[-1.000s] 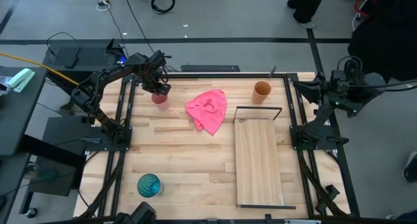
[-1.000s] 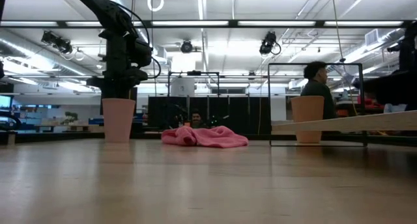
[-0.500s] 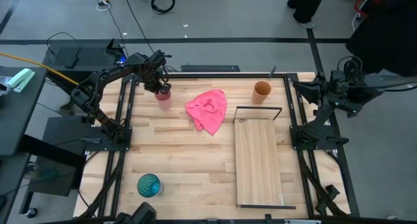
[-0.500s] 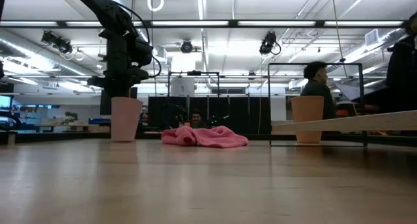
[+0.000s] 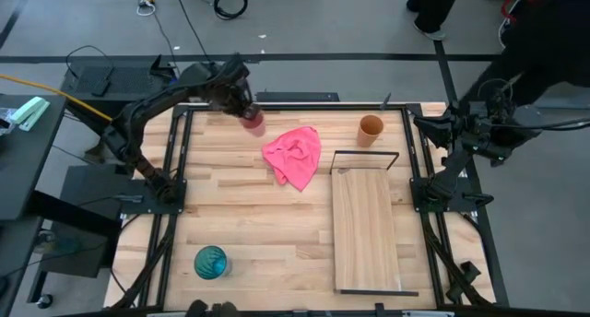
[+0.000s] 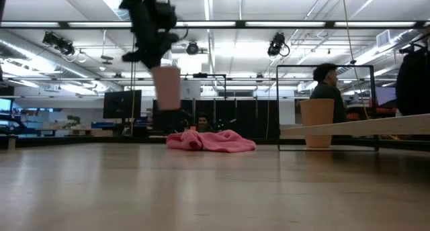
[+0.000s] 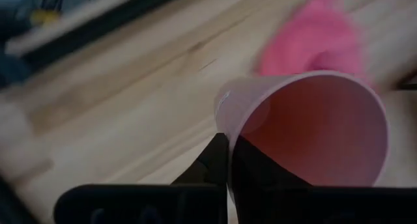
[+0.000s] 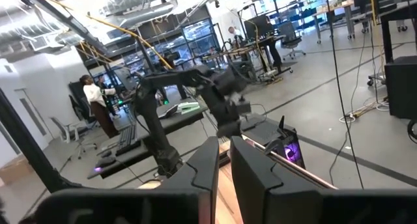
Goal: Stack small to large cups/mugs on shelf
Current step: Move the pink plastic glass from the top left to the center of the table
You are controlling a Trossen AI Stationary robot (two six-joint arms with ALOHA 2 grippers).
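Observation:
My left gripper (image 5: 243,108) is shut on the pale pink cup (image 5: 253,124), which hangs in the air (image 6: 166,87) over the far left of the table, just left of the pink cloth (image 5: 295,157). The orange-brown cup (image 5: 371,129) stands on its base at the far right, beyond the shelf's black wire frame (image 5: 365,155). The shelf (image 5: 366,229) lies flat on the right half. The teal cup (image 5: 210,262) stands near the front left. My right gripper (image 8: 225,165) waits slightly open and holding nothing at the table's right edge. My left gripper holds the pink cup by its rim (image 7: 226,123), the wall pinched with one finger (image 7: 260,178) inside the cup and the other (image 7: 212,162) outside. The fingers come from above, slanting down. The cup hangs below them, lifted clear of the table.
The crumpled pink cloth (image 6: 211,141) lies between the held cup and the shelf. The wire frame (image 6: 326,107) stands upright at the shelf's far end. A person (image 6: 328,86) shows in the room behind the table. Bare slatted tabletop (image 5: 267,234) lies left of the shelf.
My left gripper has shut on the pink cup's rim, taken it up off the table, and gone up and toward the table's right and far edge. The cup, which stood on the table, now hangs clear above it, nearer the pink cloth.

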